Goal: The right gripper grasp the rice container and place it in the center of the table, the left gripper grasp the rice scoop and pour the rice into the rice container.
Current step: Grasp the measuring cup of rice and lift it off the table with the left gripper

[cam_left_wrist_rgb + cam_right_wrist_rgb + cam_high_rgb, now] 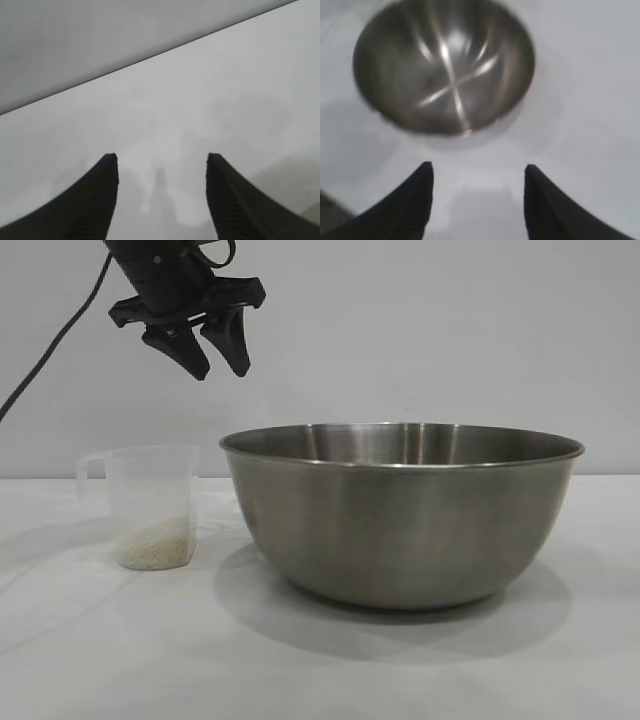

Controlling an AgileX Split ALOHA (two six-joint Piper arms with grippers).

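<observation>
Rice scoop (152, 507) stood upright on the tabletop (90, 640), just beside the rice container (400, 515) on the left arm's side, not touching it; loop handle turned away from the container. Small heap of rice (155, 545) lay in the scoop's bottom. Left gripper (218, 358) hung well above the scoop, slightly toward the container from it, fingers pointing down and spread apart, empty; left wrist view showed only bare tabletop between the fingers (100, 200), scoop not in that view. Judged: scoop lay below and a little outward of the fingers, its axis vertical, so a descent with a small shift away from the container looked needed. Left arm clearly the nearer to the scoop. Rice container sat on the tabletop, upright and empty as seen in the right wrist view (445, 65). Right gripper (477, 175) hovered above and clear of the container's rim, fingers wide apart, holding nothing; not seen in the exterior view.
</observation>
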